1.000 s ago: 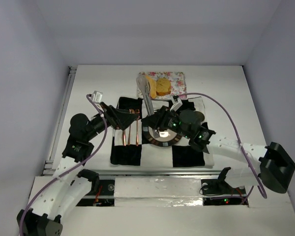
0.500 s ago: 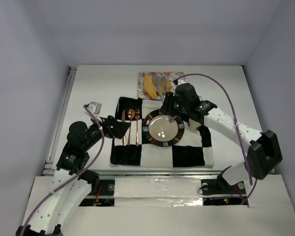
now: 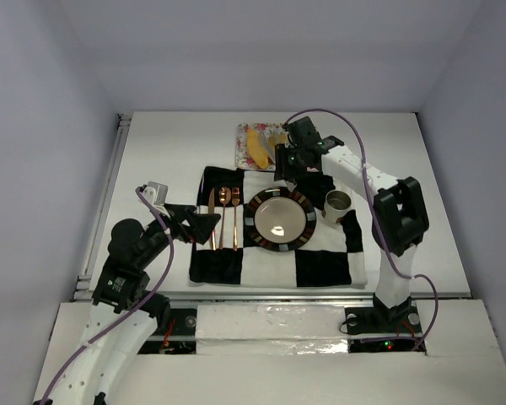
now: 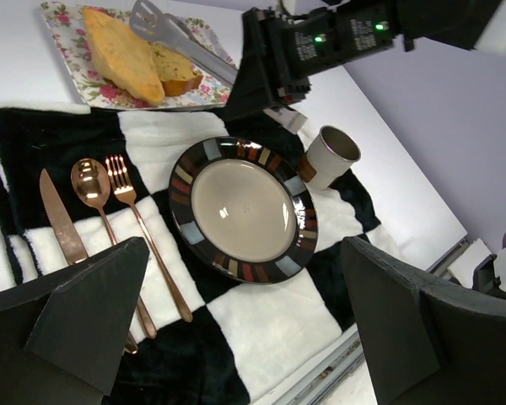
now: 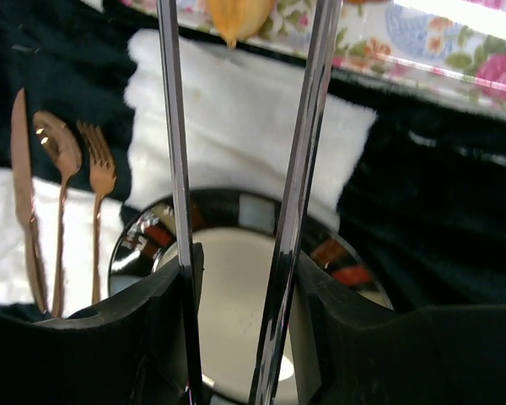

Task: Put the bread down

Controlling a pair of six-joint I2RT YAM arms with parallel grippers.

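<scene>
bread (image 4: 122, 52): both pieces lay on the floral tray (image 4: 86, 61), behind the plate (image 4: 236, 270), long yellow one left of toasted one
right tool (image 5: 244, 325): clamped on the tongs (image 4: 173, 34), behind the plate
tongs: arms apart, reaching over the bread; contact unclear
left tool (image 4: 244, 337): jaws wide apart, empty, left of the plate

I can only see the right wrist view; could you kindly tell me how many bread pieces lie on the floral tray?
Observer: Two, an elongated yellow piece and a squarer toasted piece, side by side on the floral tray.
Operator: Thanks. Does anything stand right of the plate?
Observer: Yes, a cup stands upright on the checked mat beside it.
Operator: Where is the left gripper?
Observer: Open, holding nothing, hovering near the cutlery.
</scene>
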